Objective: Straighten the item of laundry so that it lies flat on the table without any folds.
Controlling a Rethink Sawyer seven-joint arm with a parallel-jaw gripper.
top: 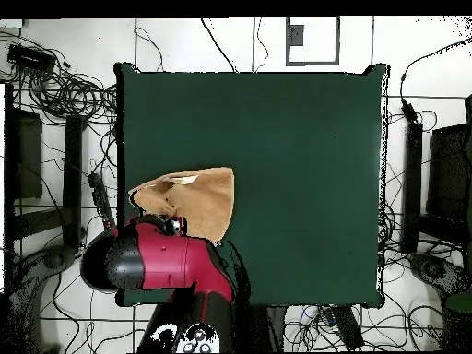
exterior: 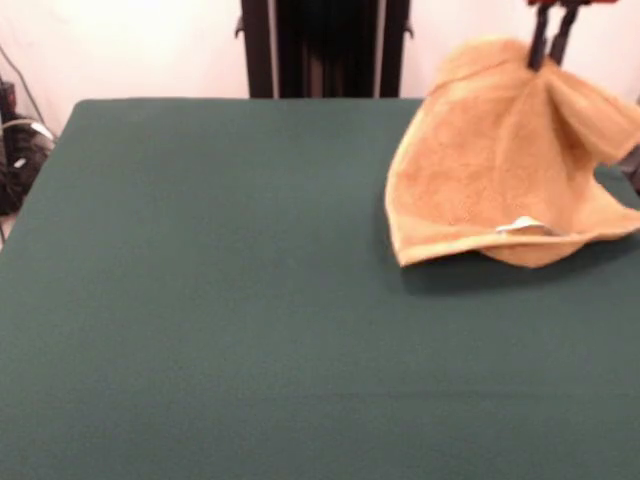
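1. My gripper is pinched on the towel at its top, two dark fingers closed on a bunch of cloth, with the towel hanging down from that point.
2. The towel is near one side of the table, close to the far edge. Its upper part is lifted in a tent shape, while its lower hem appears to rest on the green cloth; a shadow lies beneath it.
3. From overhead my red arm covers part of the towel, which sits near the table's edge on my side.
4. A white label shows at the lower hem, where the edge curls under.
5. I judge the towel light and limp: it sags, folds over itself, and will follow wherever I drag it. The terry should grip well and is not fragile.
6. A flap droops beside my grip, so I seem to be holding an edge rather than a true corner.
7. To flatten it, a corner is probably the better hold, pulling away from the resting hem so the cloth lays out behind.
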